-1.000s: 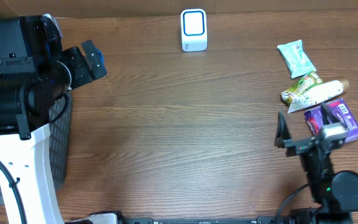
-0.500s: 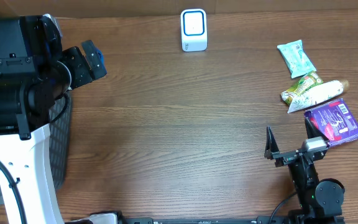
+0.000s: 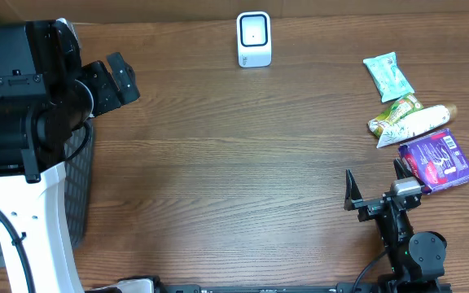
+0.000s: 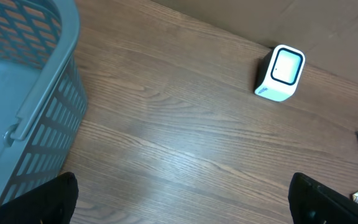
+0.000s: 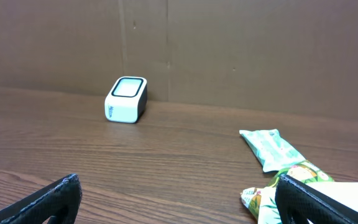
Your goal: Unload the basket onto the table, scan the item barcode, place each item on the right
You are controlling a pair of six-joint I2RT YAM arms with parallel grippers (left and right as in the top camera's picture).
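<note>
A white barcode scanner (image 3: 253,39) with a blue-rimmed window stands at the back middle of the table; it also shows in the left wrist view (image 4: 281,73) and the right wrist view (image 5: 127,99). At the right lie the items: a teal packet (image 3: 387,76), a green-yellow snack bag (image 3: 394,112), a white pouch (image 3: 422,124) and a purple packet (image 3: 438,159). My right gripper (image 3: 375,185) is open and empty, just left of the purple packet and not touching it. At the far left my left gripper (image 3: 124,79) hangs open and empty above the table.
A grey mesh basket (image 3: 82,183) stands at the left edge under the left arm, its rim (image 4: 36,93) close to the left fingers. In the right wrist view the teal packet (image 5: 267,146) and the snack bag (image 5: 272,194) lie ahead of the right finger. Cardboard walls the back.
My right arm has drawn back toward the front edge and slightly left, off the purple packet, which now lies uncovered. The left arm has not moved.
</note>
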